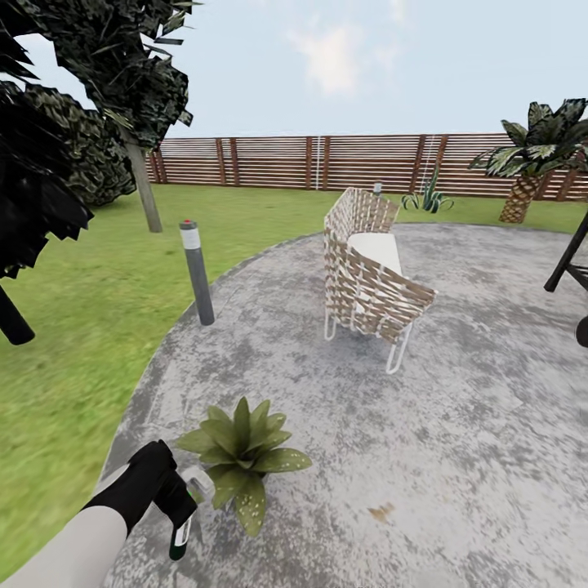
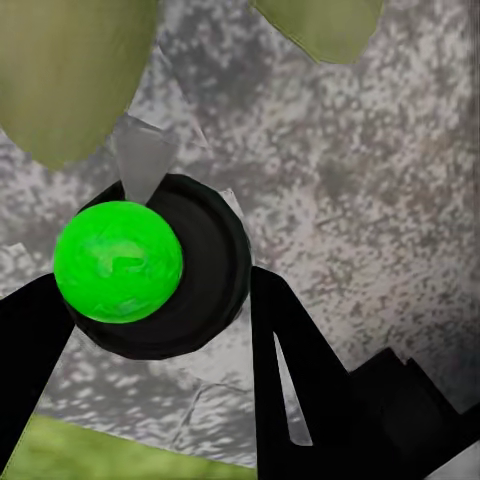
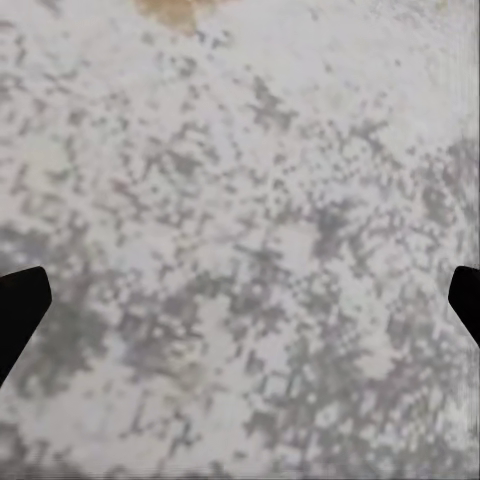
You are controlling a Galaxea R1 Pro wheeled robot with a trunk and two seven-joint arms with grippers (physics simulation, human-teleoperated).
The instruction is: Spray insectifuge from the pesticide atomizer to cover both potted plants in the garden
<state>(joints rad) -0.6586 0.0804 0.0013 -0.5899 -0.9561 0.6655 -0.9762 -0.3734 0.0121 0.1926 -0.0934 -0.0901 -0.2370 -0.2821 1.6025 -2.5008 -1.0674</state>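
Note:
One potted plant (image 1: pixel 242 457), a low rosette of broad green leaves, stands on the grey patio at the front left. My left gripper (image 1: pixel 178 510) hangs just left of it, shut on the pesticide atomizer (image 1: pixel 181 535), a small black bottle with a pale label and a green end. In the left wrist view the bottle (image 2: pixel 210 270) shows end-on as a black disc with a bright green cap, held between the black fingers (image 2: pixel 290 360) of the left gripper (image 2: pixel 150 300), with plant leaves (image 2: pixel 60 70) right beyond it. My right gripper (image 3: pixel 240 310) is open over bare paving.
A woven chair (image 1: pixel 369 273) stands mid-patio and a grey bollard (image 1: pixel 197 273) at the patio's left edge. Black grill legs (image 1: pixel 572 261) are at the right. Behind lie lawn (image 1: pixel 73 327), a tree trunk (image 1: pixel 145 192), a brown fence (image 1: pixel 343 162), an agave (image 1: pixel 426 198) and a palm (image 1: pixel 531 155).

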